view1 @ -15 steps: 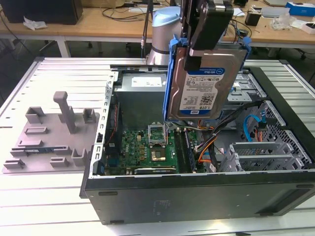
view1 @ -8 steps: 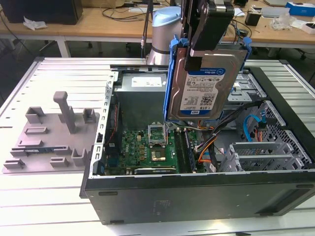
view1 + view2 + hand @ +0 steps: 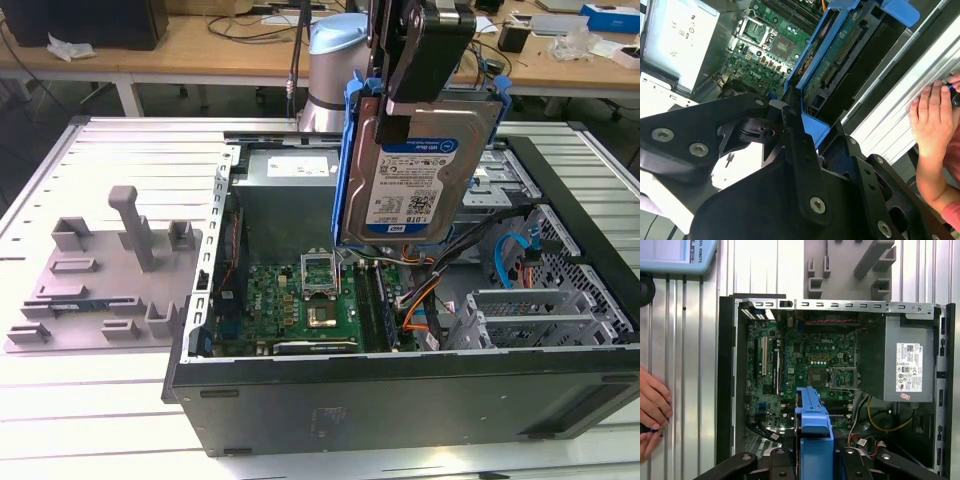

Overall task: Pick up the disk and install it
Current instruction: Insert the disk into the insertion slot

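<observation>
The gripper (image 3: 408, 100) is closed on the upper edge of the disk (image 3: 420, 175), holding it upright. The disk hangs at upper centre in the exterior view, above the open computer case (image 3: 400, 385).

Ribbed metal table (image 3: 130, 150) in front, cluttered wooden desks (image 3: 200, 45) behind it
</observation>
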Tool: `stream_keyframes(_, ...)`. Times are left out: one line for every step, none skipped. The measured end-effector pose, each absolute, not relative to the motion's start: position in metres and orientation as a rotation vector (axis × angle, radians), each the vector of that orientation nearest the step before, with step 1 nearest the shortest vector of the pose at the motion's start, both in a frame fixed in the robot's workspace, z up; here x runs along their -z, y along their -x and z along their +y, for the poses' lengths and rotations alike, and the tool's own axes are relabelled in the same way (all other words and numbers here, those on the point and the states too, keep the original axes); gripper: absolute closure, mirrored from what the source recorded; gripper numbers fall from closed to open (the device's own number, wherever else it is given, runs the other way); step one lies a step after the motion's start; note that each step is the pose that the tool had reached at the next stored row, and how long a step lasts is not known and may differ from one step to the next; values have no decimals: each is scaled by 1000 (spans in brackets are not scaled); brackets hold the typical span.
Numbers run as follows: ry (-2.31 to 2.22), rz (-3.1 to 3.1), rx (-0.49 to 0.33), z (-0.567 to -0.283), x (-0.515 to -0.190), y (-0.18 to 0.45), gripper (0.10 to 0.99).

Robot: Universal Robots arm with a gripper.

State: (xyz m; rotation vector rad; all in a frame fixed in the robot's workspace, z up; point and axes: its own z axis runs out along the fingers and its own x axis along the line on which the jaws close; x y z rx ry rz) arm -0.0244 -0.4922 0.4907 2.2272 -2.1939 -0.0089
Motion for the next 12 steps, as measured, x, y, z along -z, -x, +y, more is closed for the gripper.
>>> stream_keyframes(-2228,-2200,13,-493,-491,24,722)
stream_keyframes(-2230,-2207,19,-495,-491,24,722)
stream_keyframes(-2229,-2209,20,-497,-491,24,722)
stream_keyframes(-2228,-2210,21,-501,-490,24,722)
stream_keyframes(-2228,-2211,21,-503,-490,24,722)
stream_keyframes(-2228,-2211,21,-506,-490,24,722)
stream_keyframes(-2228,-2211,21,-509,-490,23,722)
stream_keyframes(-2228,-2211,21,-511,-490,22,722)
stream_keyframes(-2228,-2211,21,-513,-490,21,722)
stream_keyframes(-2228,-2211,22,-515,-490,21,722)
stream_keyframes(-2228,-2211,22,-516,-490,20,722)
stream_keyframes(-2228,-2211,22,-518,-490,17,722)
